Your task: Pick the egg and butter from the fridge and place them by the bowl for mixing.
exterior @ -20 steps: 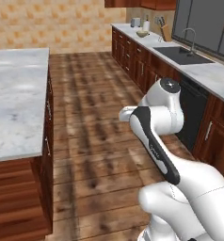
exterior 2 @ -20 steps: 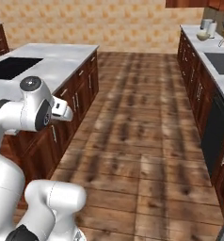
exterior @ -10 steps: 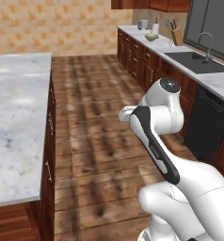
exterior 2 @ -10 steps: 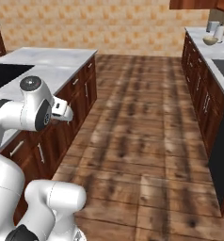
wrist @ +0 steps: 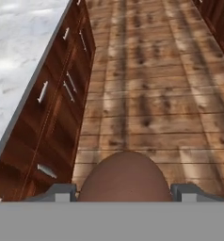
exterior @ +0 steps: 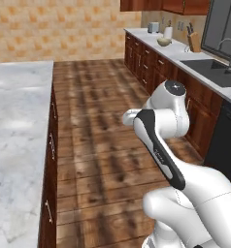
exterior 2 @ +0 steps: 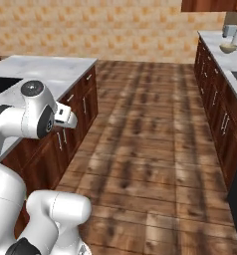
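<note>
The egg sits clamped between the gripper's two fingers, which are closed on its sides so that only the width of the shell keeps them apart; in the hand view its reddish-brown dome bulges up between the two grey finger tips. The arm is folded in tight over the base, and I take that as a carrying pose: keeping the load tucked close while the base rolls down the kitchen aisle makes it less likely to swing or knock a cabinet.

The bowl stands far ahead on the right-hand counter, near its far end beside a white appliance and beyond the sink. The same bowl shows at the top right of the right base view. The egg is well apart from it, so the placing step is not yet done.

Compared with half a second ago, the whole scene has slid in both base views: the island on the left fills more of the picture and the right-hand counter has swung round. That is the base driving, not the furniture moving. The arm's fold looks unchanged.
</note>
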